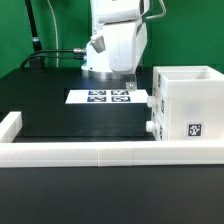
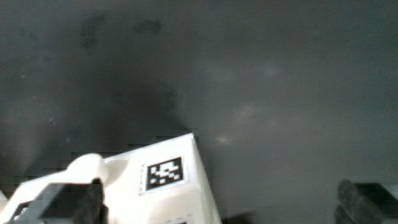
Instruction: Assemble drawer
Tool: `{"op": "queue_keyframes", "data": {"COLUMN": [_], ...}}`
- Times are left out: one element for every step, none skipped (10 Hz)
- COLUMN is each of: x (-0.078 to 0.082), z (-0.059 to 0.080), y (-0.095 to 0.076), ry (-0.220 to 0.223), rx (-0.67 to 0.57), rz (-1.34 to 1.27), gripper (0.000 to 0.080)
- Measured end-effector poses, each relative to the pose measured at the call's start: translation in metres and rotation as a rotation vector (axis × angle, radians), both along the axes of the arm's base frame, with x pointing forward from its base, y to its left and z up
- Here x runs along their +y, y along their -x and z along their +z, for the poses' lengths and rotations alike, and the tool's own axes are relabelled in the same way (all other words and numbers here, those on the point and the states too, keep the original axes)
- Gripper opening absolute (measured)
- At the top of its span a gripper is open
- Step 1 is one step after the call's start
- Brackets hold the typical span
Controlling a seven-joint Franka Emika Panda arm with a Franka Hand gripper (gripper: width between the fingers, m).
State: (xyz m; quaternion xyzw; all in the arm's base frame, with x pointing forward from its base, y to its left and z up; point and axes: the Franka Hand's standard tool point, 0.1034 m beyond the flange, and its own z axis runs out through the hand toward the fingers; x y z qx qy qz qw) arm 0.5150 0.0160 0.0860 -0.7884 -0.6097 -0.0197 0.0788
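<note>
Exterior view: drawer casing point(image 1: 186, 104) stands upright, open side up; hand point(image 1: 112, 72) state unclear

The table point(image 1: 60, 115) carries the drawer's casing point(image 1: 186, 100) at its near corner on the exterior view's right, right behind the rail point(image 1: 110, 152) that runs along the whole near edge. The rail turns back along the table edge on the exterior view's left point(image 1: 10, 125). A small knob point(image 1: 151, 129) juts from the casing's side towards the table's middle. The marker board point(image 1: 108, 97) lies flat towards the far edge, just beside the casing on the exterior view's left. The arm point(image 1: 115, 40) with its tool stands over the board's far side. In the wrist view a tagged part point(image 2: 169, 180) sits below the tool point(image 2: 222, 200).
</note>
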Motion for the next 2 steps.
{"op": "queue_keyframes", "data": {"x": [-0.0003,-0.0005], "z": [-0.0006,-0.0008], "y": [0.0002,0.0005], "ry": [0.0,0.0], "rx": [0.001,0.002], "rz": [-0.001,-0.001], "gripper": [0.0649,0.0649]}}
